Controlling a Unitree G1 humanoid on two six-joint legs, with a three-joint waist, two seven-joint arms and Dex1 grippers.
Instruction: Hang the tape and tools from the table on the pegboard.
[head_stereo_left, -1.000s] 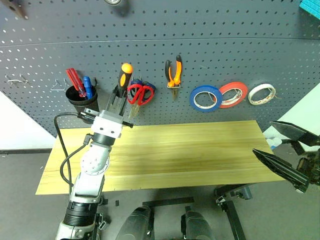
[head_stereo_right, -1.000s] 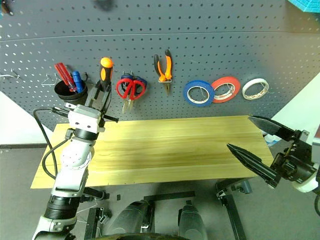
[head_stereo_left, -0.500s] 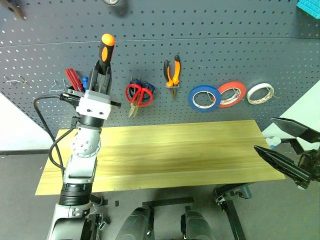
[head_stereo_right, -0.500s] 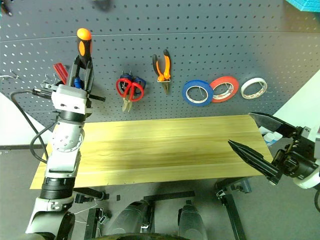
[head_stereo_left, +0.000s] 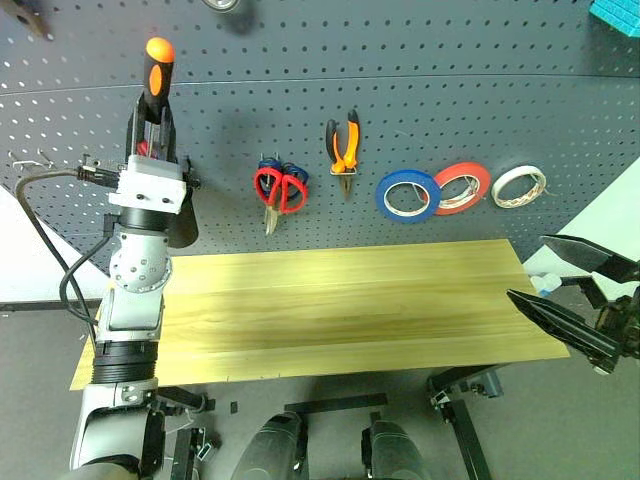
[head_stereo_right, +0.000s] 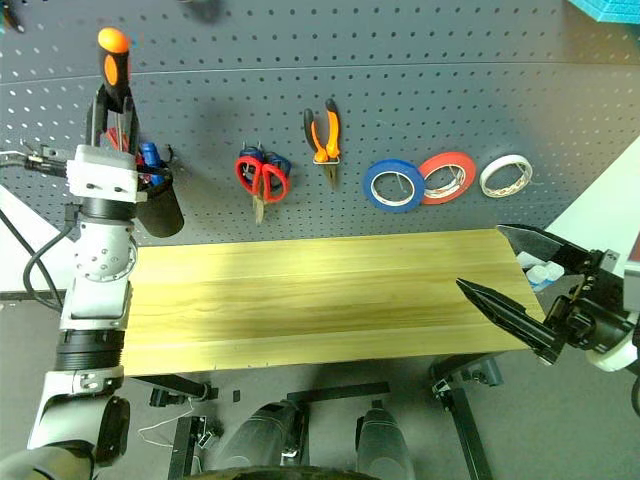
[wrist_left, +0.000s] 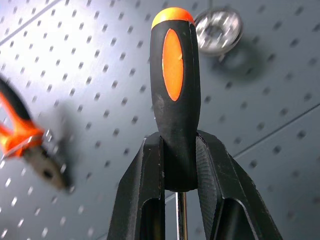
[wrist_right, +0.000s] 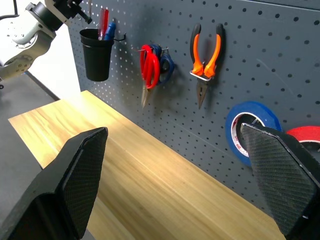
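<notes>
Your pegboard (head_stereo_left: 420, 90) spans the whole back of the scene, and the bench (head_stereo_left: 340, 300) below it is a light wooden top with plank seams.

On the left, your left gripper (head_stereo_left: 152, 125) points up in front of the board at about 10 o'clock from the bench's middle. Its jaws are clamped on the lower end of the screwdriver (head_stereo_left: 155, 75) handle; the orange-tipped handle stands upright above them and, in the left wrist view, the steel shaft runs down between the two fingers (wrist_left: 145, 200).

Your right gripper (head_stereo_left: 575, 300) hangs off the bench's right edge at about 3 o'clock, jaws spread wide with nothing between them.

Just behind the left gripper, a black cup (wrist_right: 96, 54) hangs on the board. In the right wrist view it holds a red-handled tool and a blue-handled one, standing upright; what kind they are you cannot tell.

Along the board, from the cup toward 3 o'clock: the red scissors (head_stereo_left: 272, 192) hang blades down with a blue-handled pair (wrist_right: 166, 64) touching behind them, then the pliers (head_stereo_left: 346, 150) nose down, then the blue tape (head_stereo_left: 410, 196), a red roll (head_stereo_left: 463, 188) overlapping its edge, and a white roll (head_stereo_left: 521, 187) just beside.
</notes>
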